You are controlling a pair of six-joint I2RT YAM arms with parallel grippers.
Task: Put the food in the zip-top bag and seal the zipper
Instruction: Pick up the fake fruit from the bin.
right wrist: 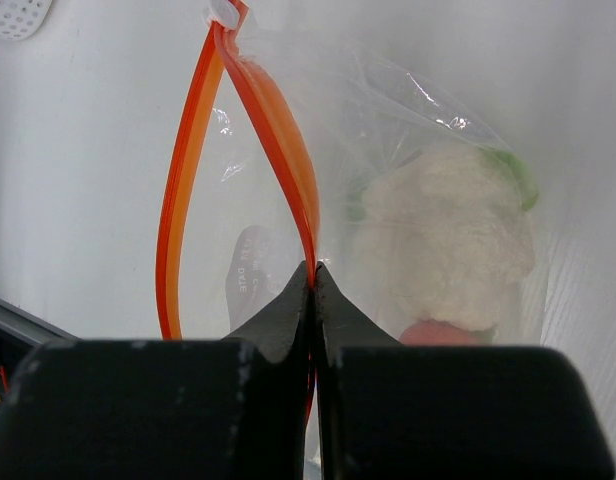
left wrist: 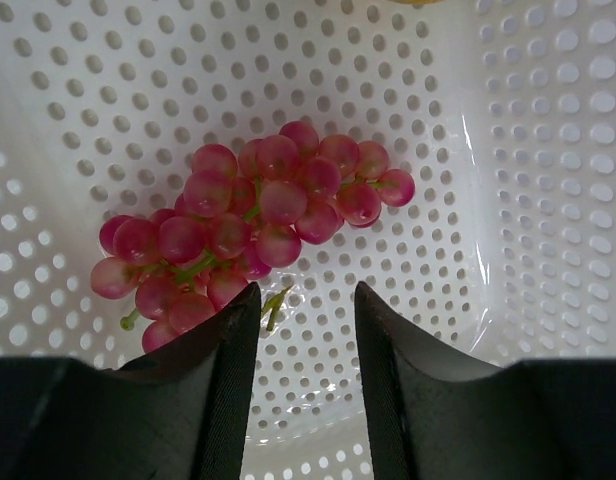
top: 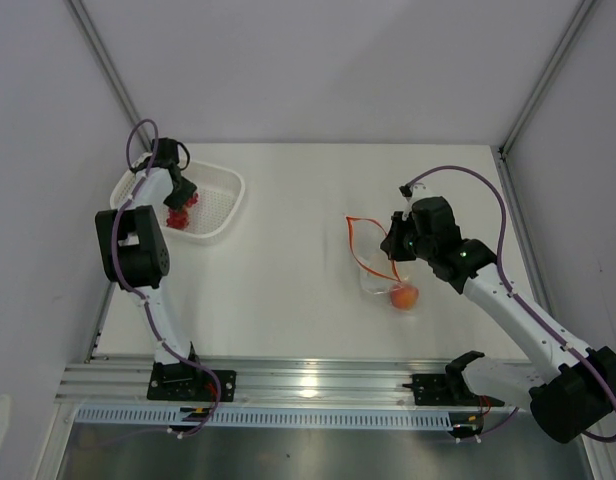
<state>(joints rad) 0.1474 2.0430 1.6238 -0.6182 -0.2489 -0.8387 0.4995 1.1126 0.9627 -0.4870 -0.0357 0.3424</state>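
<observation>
The left claw (top: 179,196) hung over the white mesh basket (top: 220,188) at the far left of the counter (top: 288,290). In the left wrist view its two fingers stood apart with a moderate gap and nothing between them (left wrist: 306,300). The red grape bunch (left wrist: 253,225) lay on the perforated basket floor (left wrist: 508,200) just beyond the tips. The left finger covered the bunch's lower edge in that view, but whether it touched the grapes could not be told. From above, the grapes (top: 178,216) showed as a red patch in the basket's left part, right beneath the claw.

Right of centre on the counter lay the zip-top bag (top: 385,284), with its mouth facing the far left and its closed end towards the near edge. The right claw (top: 394,243) was closed tight on one lip of the zipper (top: 355,243). In the right wrist view the fingers met (right wrist: 313,275) on the right-hand orange strip (right wrist: 288,130), and the other strip bowed away to the left, so the mouth gaped open. Inside the clear bag (right wrist: 418,95) sat a white-and-green vegetable piece (right wrist: 448,230), with a red-orange round fruit (right wrist: 438,332) just below it. In the top view that fruit (top: 404,296) rested at the bag's near end
</observation>
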